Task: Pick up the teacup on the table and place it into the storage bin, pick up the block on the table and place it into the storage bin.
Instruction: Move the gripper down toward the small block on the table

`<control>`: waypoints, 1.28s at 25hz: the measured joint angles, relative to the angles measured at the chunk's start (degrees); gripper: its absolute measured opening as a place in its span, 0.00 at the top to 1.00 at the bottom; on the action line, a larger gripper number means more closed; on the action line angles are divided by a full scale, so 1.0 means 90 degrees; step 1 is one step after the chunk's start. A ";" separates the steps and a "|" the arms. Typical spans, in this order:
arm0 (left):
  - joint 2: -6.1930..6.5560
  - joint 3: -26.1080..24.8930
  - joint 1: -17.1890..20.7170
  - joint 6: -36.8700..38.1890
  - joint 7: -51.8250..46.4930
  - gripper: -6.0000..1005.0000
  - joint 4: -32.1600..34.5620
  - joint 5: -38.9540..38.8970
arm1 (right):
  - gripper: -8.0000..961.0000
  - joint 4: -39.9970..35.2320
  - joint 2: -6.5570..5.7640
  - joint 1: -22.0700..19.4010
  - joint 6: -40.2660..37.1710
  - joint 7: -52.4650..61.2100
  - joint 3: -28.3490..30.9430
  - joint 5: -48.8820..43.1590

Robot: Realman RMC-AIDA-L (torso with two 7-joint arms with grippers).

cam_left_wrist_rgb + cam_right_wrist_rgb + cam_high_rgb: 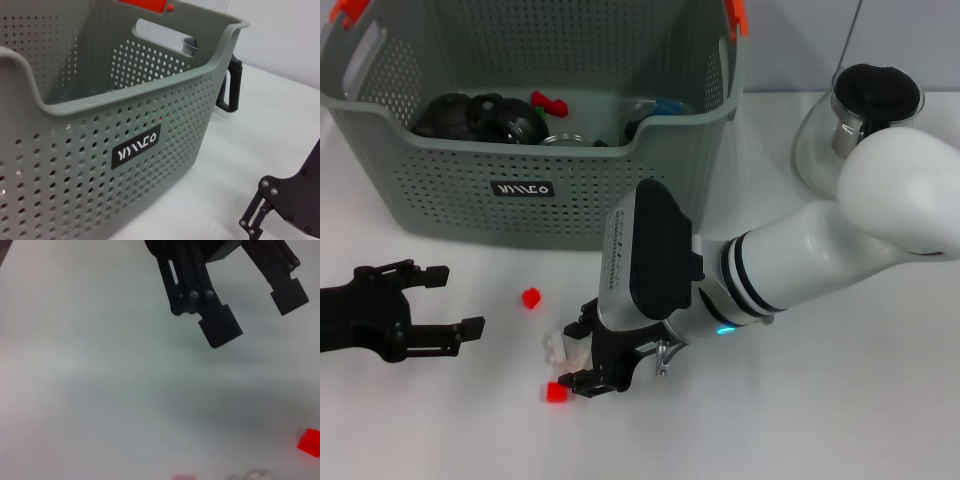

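The grey-green storage bin [535, 160] stands at the back with several items in it; it fills the left wrist view [115, 150]. A small red block [530, 298] lies on the table in front of it and also shows in the right wrist view [310, 440]. A second red block [556, 392] lies nearer me. A small whitish object [560, 346] sits just above it. My right gripper [580, 350] is low over the table, its jaws apart around the whitish object. My left gripper [455, 298] is open and empty at the left, also in the right wrist view [254, 315].
A glass carafe [860, 130] with a black handle [231, 85] stands right of the bin. My white right forearm [800, 250] crosses the table's right half. Bare white table [440, 420] lies in front of the left gripper.
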 joint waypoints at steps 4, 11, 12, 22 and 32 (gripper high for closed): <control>0.0000 0.0000 -0.0004 0.0000 0.0001 0.12 0.0000 0.0000 | 0.37 0.0013 0.0000 0.0000 0.0045 0.0005 0.0000 0.0000; 0.0000 0.0000 -0.0008 -0.0002 0.0002 0.12 0.0000 0.0000 | 0.37 0.0032 0.0000 0.0000 0.0075 0.0005 -0.0003 0.0000; 0.0000 0.0000 -0.0008 -0.0006 0.0002 0.12 0.0000 0.0000 | 0.37 0.0044 0.0000 0.0000 0.0075 0.0005 -0.0005 0.0000; -0.0010 -0.0001 -0.0031 -0.0019 0.0002 0.12 0.0000 0.0000 | 0.38 0.0114 0.0000 -0.0002 0.0065 0.0015 -0.0024 0.0066; -0.0002 -0.0001 -0.0028 -0.0021 0.0003 0.12 -0.0066 0.0000 | 0.39 0.0152 0.0000 0.0000 0.0078 0.0015 -0.0079 0.0204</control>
